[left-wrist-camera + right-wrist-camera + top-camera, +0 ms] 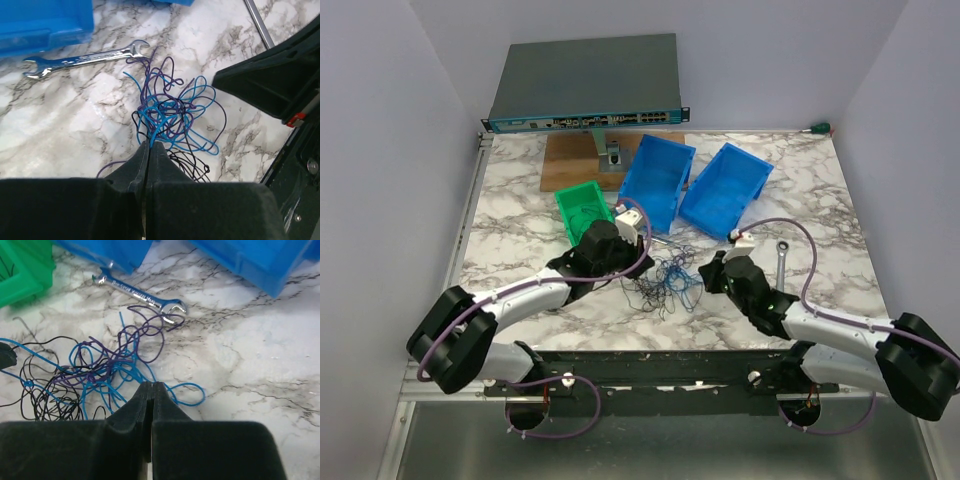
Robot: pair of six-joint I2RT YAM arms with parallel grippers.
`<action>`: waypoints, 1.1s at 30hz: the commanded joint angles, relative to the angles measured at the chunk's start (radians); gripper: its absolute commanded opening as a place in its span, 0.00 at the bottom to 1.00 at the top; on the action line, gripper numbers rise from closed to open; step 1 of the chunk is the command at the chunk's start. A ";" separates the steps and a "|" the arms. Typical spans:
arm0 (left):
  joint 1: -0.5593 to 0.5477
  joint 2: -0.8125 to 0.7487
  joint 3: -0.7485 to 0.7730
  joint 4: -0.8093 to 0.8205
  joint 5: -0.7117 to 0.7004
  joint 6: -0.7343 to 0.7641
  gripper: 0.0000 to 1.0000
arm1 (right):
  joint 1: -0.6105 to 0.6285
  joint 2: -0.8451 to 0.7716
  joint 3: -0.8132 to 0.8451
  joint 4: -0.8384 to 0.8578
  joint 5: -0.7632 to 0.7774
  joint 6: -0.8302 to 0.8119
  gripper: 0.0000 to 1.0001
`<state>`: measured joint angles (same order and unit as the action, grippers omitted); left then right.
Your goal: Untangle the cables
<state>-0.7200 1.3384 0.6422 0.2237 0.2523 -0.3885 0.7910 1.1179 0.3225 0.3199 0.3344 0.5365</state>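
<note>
The cables (667, 280) are a loose tangle of thin blue, purple and black wires on the marble table between my two grippers. My left gripper (638, 266) is at the tangle's left edge. In the left wrist view it (149, 145) is shut, with a blue wire of the tangle (170, 112) coming out from between its tips. My right gripper (706, 272) is at the tangle's right edge. In the right wrist view it (151, 385) is shut, and a blue loop of the tangle (107, 367) passes under its tips; no wire shows between them.
A silver wrench (85, 59) lies just beyond the tangle and shows in the right wrist view (140, 295); another wrench (782, 255) lies just behind my right arm. A green bin (582, 208) and two blue bins (658, 180) (725, 188) stand behind. A network switch (588, 85) is at the back.
</note>
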 commanded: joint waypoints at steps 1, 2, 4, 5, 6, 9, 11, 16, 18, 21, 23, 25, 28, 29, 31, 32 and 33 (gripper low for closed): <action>0.054 -0.069 -0.057 0.054 -0.056 -0.054 0.00 | 0.004 -0.094 -0.016 -0.048 0.183 0.060 0.01; 0.066 -0.080 -0.069 0.054 -0.079 -0.065 0.00 | 0.004 -0.120 -0.025 -0.048 0.206 0.065 0.01; 0.081 -0.103 -0.083 0.029 -0.154 -0.087 0.00 | 0.004 -0.169 -0.040 -0.051 0.240 0.074 0.01; 0.089 -0.113 -0.084 0.012 -0.196 -0.095 0.00 | 0.004 -0.197 -0.048 -0.052 0.256 0.076 0.01; 0.093 -0.120 -0.084 -0.009 -0.224 -0.104 0.00 | 0.004 -0.218 -0.053 -0.056 0.265 0.076 0.01; 0.102 -0.142 -0.096 -0.015 -0.245 -0.108 0.00 | 0.004 -0.286 -0.074 -0.063 0.299 0.077 0.01; 0.101 -0.148 -0.101 -0.005 -0.244 -0.108 0.00 | 0.004 -0.322 -0.087 -0.067 0.312 0.077 0.01; 0.101 -0.121 -0.088 0.015 -0.170 -0.083 0.00 | 0.004 -0.365 -0.116 -0.010 0.218 0.027 0.07; 0.101 -0.105 -0.080 0.018 -0.144 -0.081 0.00 | 0.004 -0.345 -0.124 0.057 0.086 -0.040 0.27; 0.101 -0.097 -0.078 0.031 -0.112 -0.078 0.00 | 0.004 -0.284 -0.103 0.088 -0.048 -0.084 0.57; 0.100 -0.099 -0.082 0.040 -0.099 -0.076 0.00 | 0.004 -0.243 -0.092 0.109 -0.110 -0.098 0.65; 0.100 -0.097 -0.082 0.043 -0.090 -0.075 0.00 | 0.004 -0.208 -0.088 0.145 -0.183 -0.114 0.71; 0.101 -0.094 -0.082 0.050 -0.073 -0.075 0.00 | 0.004 -0.146 -0.076 0.201 -0.301 -0.126 0.76; 0.100 -0.092 -0.082 0.051 -0.068 -0.075 0.00 | 0.004 -0.124 -0.069 0.212 -0.325 -0.130 0.76; 0.098 -0.088 -0.084 0.061 -0.056 -0.082 0.00 | 0.004 -0.072 -0.051 0.232 -0.408 -0.132 0.76; 0.096 -0.084 -0.084 0.067 -0.048 -0.084 0.00 | 0.004 -0.044 -0.040 0.241 -0.428 -0.132 0.76; 0.094 -0.081 -0.084 0.068 -0.042 -0.085 0.00 | 0.004 -0.021 -0.031 0.245 -0.446 -0.130 0.75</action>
<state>-0.6212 1.2415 0.5514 0.2489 0.1532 -0.4755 0.7910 1.0264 0.2401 0.4808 0.0658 0.4332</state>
